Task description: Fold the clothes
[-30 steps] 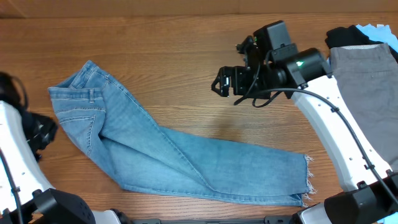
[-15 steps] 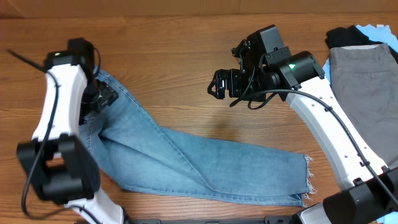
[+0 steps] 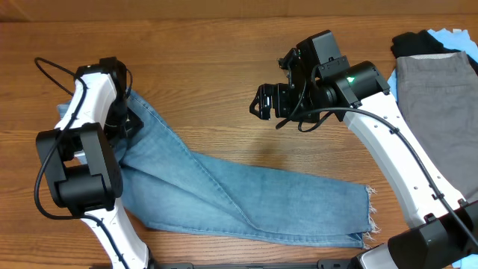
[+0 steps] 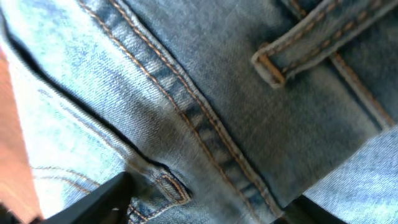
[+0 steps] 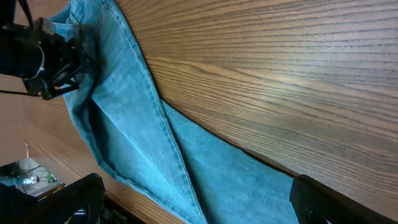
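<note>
The light-blue denim jeans point(image 3: 224, 190) lie flat on the wooden table, waistband at the upper left, frayed hems point(image 3: 367, 217) at the lower right. My left gripper point(image 3: 123, 118) is down on the waist end. In the left wrist view its fingers point(image 4: 211, 210) are spread apart, with a seam, a pocket corner and a belt loop point(image 4: 298, 46) of the jeans between them. My right gripper point(image 3: 261, 101) hovers open and empty above bare table beyond the legs. Its view point(image 5: 199, 205) looks along the jeans point(image 5: 137, 143) towards the left arm point(image 5: 43, 56).
A pile of other clothes lies at the right edge: grey trousers point(image 3: 441, 97), a black garment point(image 3: 418, 43) and a bit of light-blue cloth point(image 3: 452, 33). Bare wood point(image 3: 224, 60) spans the back of the table.
My left arm has swung in from the left edge and come down on the jeans' waist end. My right gripper has shifted slightly left. The jeans lie as before.
</note>
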`<state>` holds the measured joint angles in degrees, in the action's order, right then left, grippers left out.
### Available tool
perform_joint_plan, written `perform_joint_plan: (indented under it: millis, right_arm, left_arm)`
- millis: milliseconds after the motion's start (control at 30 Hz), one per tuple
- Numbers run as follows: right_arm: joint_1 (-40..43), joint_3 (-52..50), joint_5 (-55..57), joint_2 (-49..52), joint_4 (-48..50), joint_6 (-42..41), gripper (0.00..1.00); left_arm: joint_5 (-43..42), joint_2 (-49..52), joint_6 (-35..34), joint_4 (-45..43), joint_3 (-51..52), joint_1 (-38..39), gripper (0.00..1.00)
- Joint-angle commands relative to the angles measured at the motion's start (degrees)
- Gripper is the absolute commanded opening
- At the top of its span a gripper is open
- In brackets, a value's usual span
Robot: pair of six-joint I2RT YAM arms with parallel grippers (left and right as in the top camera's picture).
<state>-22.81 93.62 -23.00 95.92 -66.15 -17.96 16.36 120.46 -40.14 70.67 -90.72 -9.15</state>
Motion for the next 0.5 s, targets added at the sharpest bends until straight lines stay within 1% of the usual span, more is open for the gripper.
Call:
perform_joint_plan:
  millis: [0,33,167,300,333,367,467]
  right_arm:
    - [0.2,-0.3,1.5,0.3,-0.2,0.2,1.00]
    - [0.2,-0.3,1.5,0.3,-0.2,0.2,1.00]
    - [0.2,-0.3,1.5,0.3,-0.1,0.2,1.00]
    - [0.2,-0.3,1.5,0.3,-0.2,0.2,1.00]
    - [0.2,-0.3,1.5,0.3,-0.2,0.2,1.00]
    - [0.2,-0.3,1.5,0.3,-0.5,0.2,1.00]
    - [0.2,-0.3,1.5,0.3,-0.8,0.4,1.00]
  left_arm:
    - [3.1,0.0,-1.3,3.0,-4.3,-1.1,0.55]
    - [4.0,0.0,-2.1,5.0,-5.9,-1.3,0.42]
    - [6.8,0.0,-5.6,11.4,-10.7,-1.8,0.05]
    - [8.8,0.0,-8.4,16.2,-13.3,-3.0,0.04]
    - [9.7,0.0,-10.2,17.6,-13.4,-3.4,0.04]
    - [11.3,0.0,-13.5,20.3,-13.4,-4.4,0.04]
    - [13.6,0.0,-18.1,25.4,-13.4,-7.1,0.04]
